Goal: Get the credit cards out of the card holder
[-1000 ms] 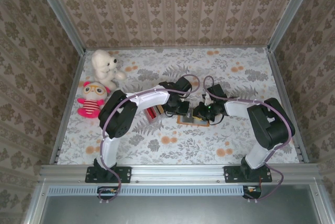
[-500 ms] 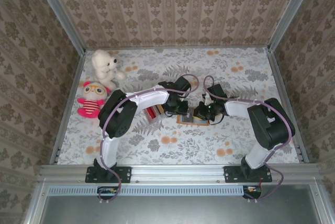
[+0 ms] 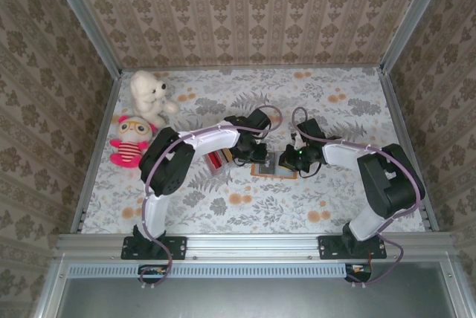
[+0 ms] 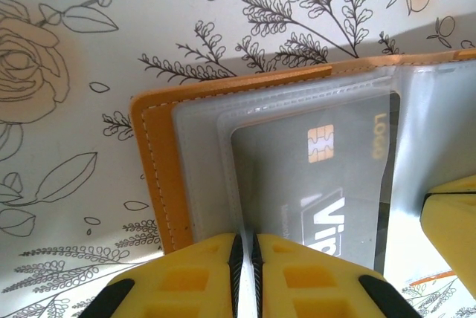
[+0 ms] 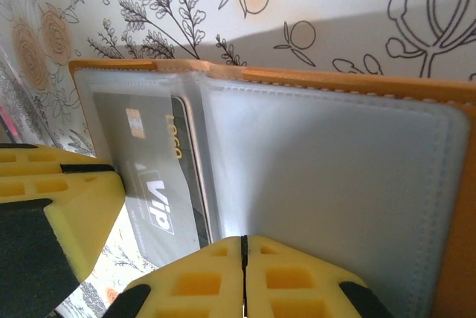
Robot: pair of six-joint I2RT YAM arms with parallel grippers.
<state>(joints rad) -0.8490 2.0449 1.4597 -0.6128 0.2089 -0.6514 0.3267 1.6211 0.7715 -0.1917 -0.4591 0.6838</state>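
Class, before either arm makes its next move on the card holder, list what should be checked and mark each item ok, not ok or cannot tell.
1. Card holder lies open: ok.
2. Grey card is out of the holder: not ok, it sits inside a clear pocket.
3. Left gripper is shut: ok. Whether it pinches the pocket: cannot tell.
4. Right gripper is shut: ok. What it pinches: cannot tell.
5. The two grippers are apart: ok.
6. Red card lies outside the holder: ok.

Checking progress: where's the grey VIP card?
Mid-table, the grey VIP card sits in a clear pocket of the card holder, between the left gripper and right gripper.
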